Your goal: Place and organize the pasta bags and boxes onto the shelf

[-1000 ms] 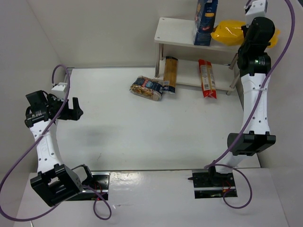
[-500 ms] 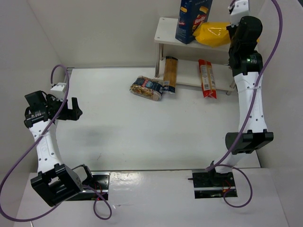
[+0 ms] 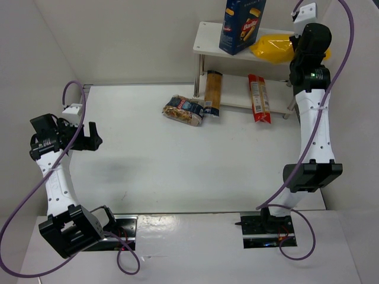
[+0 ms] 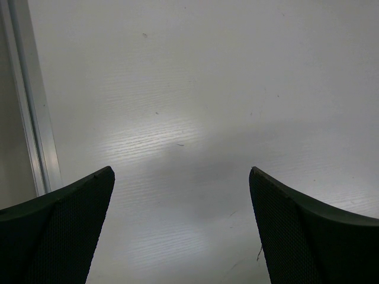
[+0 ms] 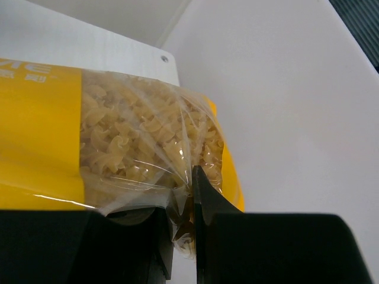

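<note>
The white two-tier shelf (image 3: 208, 41) stands at the back. The tall dark-blue pasta box (image 3: 241, 26) stands on its top board. Beside it lies the large yellow bag (image 3: 272, 47), also seen in the right wrist view (image 5: 89, 148). My right gripper (image 5: 183, 219) is shut on the bag's clear end, at the shelf's right end (image 3: 299, 44). The yellow-and-blue pack (image 3: 212, 93) and the red pack (image 3: 259, 98) lie on the lower board. The small clear bag with a blue label (image 3: 185, 110) lies on the table in front of the shelf. My left gripper (image 3: 92, 137) is open and empty at the far left.
The left wrist view shows only bare white table (image 4: 195, 106) between the open fingers, with a metal edge strip (image 4: 32, 118) on the left. White walls enclose the table. The right arm (image 3: 314, 130) rises along the right side.
The right gripper pushed the yellow bag left along the top board, sliding the blue box left, then drew the bag back a little to the right. The left arm has not moved.
</note>
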You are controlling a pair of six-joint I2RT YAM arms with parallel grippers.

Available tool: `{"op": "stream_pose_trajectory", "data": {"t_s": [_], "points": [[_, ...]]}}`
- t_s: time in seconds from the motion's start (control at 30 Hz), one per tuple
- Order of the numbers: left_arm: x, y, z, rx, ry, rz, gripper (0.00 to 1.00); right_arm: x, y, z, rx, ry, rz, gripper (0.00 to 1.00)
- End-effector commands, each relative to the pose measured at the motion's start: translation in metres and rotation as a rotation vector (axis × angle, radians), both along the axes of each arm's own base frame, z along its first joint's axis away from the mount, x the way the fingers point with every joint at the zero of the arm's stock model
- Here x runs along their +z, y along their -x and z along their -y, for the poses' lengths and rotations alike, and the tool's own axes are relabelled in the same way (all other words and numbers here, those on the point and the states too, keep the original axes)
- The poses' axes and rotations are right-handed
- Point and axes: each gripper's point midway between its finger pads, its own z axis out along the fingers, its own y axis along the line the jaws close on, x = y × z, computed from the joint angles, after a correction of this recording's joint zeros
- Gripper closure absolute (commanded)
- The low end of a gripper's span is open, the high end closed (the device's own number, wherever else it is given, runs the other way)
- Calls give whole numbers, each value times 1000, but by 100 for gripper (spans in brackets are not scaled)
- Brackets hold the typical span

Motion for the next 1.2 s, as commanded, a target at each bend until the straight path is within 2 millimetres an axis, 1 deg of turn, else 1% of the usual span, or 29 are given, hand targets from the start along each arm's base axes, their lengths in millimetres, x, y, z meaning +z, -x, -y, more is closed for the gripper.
{"op": "stream_pose_trajectory", "data": {"t_s": [0.0,0.03,0.07,0.17,0.2,0.27,0.3,0.33,0.37,0.4,0.47,0.5,0.57,0.6,0.67,0.73,0.8,0.83,0.87,0.9,0.93,1.07,1.17], "points": [[12,0,0,-14,-21,39,0,90,30,13,-61,-9,349,100],[12,0,0,-14,-21,39,0,89,30,18,-72,-7,352,100],[15,-1,-1,-14,-26,47,0,89,31,19,-81,-8,352,100],[15,-1,-1,-14,-26,47,0,90,32,23,-89,-14,366,100],[15,-1,-1,-14,-26,47,0,86,27,23,-89,-14,355,100],[15,-1,-1,-14,-26,47,0,86,25,23,-89,-14,355,100],[12,0,0,-14,-22,39,0,86,25,23,-89,-14,355,100],[12,0,0,-14,-21,39,0,89,23,23,-88,-22,369,100],[13,2,1,-14,-21,39,0,84,19,27,-98,-21,357,100],[9,3,2,-14,-17,31,0,90,22,27,-97,-20,371,100],[10,3,1,-10,-10,35,0,86,14,27,-97,-28,369,100],[10,3,1,-10,-10,35,0,90,17,29,-105,-29,380,100],[10,3,1,-10,-10,35,0,87,10,30,-115,-30,379,100],[10,4,-2,-1,-11,35,0,95,16,34,-123,-28,399,100],[11,6,0,-1,-11,35,0,92,9,34,-122,-38,392,100],[11,6,-1,-7,-18,37,0,101,14,34,-121,-45,421,100],[11,6,-1,-7,-18,37,0,104,15,33,-120,-53,424,100],[11,6,-1,-7,-18,37,0,104,12,33,-120,-53,424,100],[11,7,-3,2,-18,36,0,110,15,33,-119,-53,440,100],[15,6,-3,-4,-18,48,0,110,15,35,-133,-55,442,100],[13,5,-3,-4,-13,40,0,113,18,36,-142,-56,451,100],[13,5,-3,-4,-13,40,0,111,12,36,-157,-40,440,100],[13,6,-6,5,-13,40,0,115,11,38,-169,-23,440,100]]}}
